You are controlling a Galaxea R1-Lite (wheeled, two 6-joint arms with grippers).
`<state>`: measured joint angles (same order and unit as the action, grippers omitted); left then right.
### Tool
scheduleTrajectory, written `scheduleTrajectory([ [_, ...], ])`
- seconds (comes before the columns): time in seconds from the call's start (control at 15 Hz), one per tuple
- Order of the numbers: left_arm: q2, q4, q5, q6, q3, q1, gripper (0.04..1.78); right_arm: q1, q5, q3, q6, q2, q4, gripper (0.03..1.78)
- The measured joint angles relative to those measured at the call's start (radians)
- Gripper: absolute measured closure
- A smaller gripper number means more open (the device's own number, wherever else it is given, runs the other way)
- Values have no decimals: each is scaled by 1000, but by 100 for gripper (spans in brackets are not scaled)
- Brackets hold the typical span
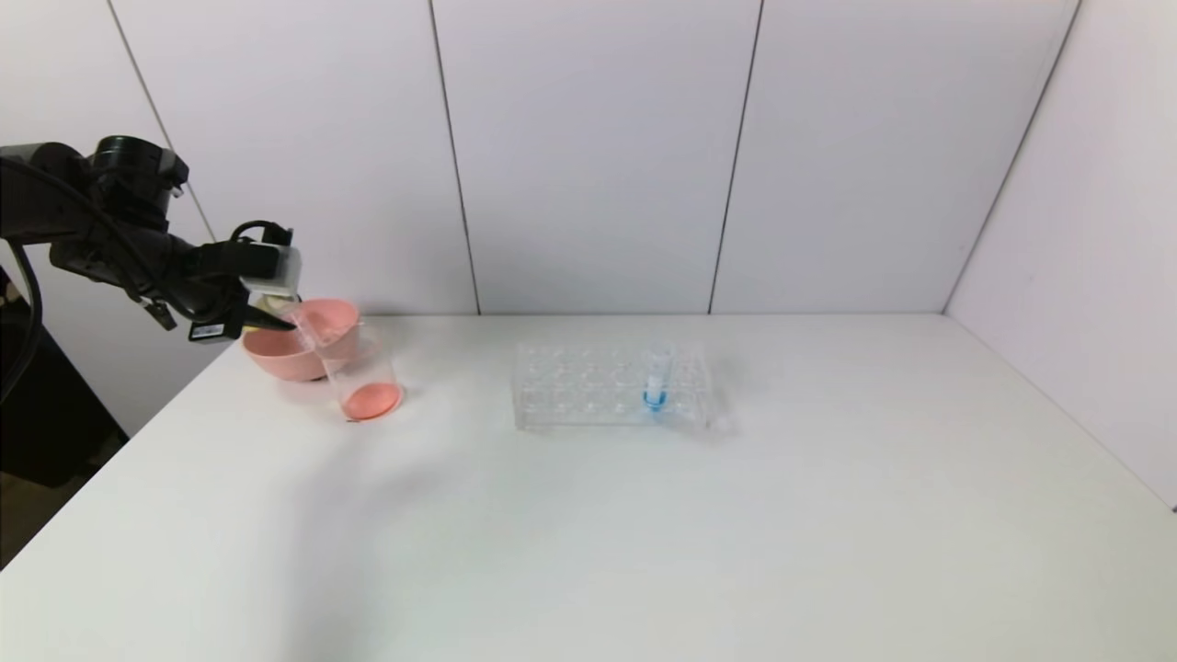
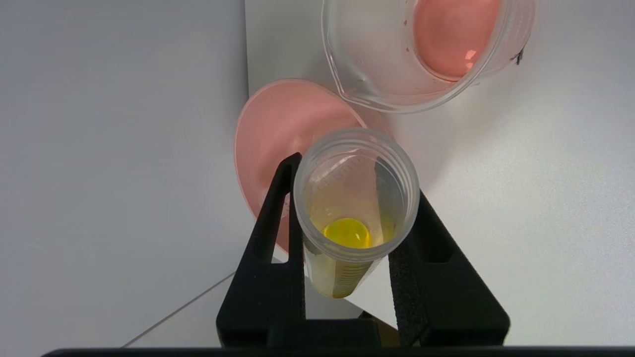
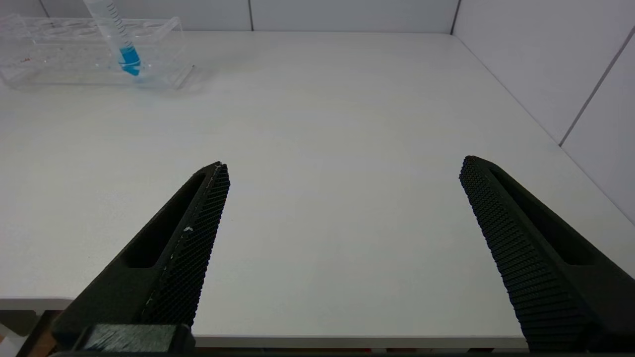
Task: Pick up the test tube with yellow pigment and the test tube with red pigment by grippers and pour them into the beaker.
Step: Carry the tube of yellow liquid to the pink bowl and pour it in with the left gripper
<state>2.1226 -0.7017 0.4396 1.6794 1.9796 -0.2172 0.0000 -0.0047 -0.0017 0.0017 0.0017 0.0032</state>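
Observation:
My left gripper (image 1: pixel 276 315) is shut on the test tube with yellow pigment (image 1: pixel 304 330), held above the pink bowl (image 1: pixel 276 357) at the table's far left. In the left wrist view the gripper (image 2: pixel 342 168) clamps the tube (image 2: pixel 347 233) between both jaws. The tube's open mouth faces the camera and yellow liquid sits at its tip. The beaker (image 1: pixel 364 379) stands beside the bowl with pink-orange liquid in its bottom; it also shows in the left wrist view (image 2: pixel 377 74), a little beyond the tube's mouth. The test tube with red pigment is out of view. My right gripper (image 3: pixel 345 163) is open and empty over the table's front edge.
A clear tube rack (image 1: pixel 588 386) stands mid-table and holds a blue-liquid tube (image 1: pixel 655 384); both show in the right wrist view, the rack (image 3: pixel 59 54) and the tube (image 3: pixel 126 52). The white table (image 1: pixel 644 533) has walls behind and to the right.

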Motion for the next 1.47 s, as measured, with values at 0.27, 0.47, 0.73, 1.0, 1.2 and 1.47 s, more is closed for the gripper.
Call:
scheduleTrajectory([
  [0.27,-6,-28,1,-23,4,6,133,0,0,0,0,0,0,11],
  [0.47,-13,-63,-3,-58,8,9,133,0,0,0,0,0,0,11],
  [0.73,-16,-120,-73,-73,8,9,133,0,0,0,0,0,0,11],
  [1.0,-18,-131,-127,-73,8,21,133,0,0,0,0,0,0,11],
  [1.2,-24,-123,-140,-66,8,29,133,0,0,0,0,0,0,11],
  [1.47,-31,-132,-140,-29,3,35,133,0,0,0,0,0,0,11],
])
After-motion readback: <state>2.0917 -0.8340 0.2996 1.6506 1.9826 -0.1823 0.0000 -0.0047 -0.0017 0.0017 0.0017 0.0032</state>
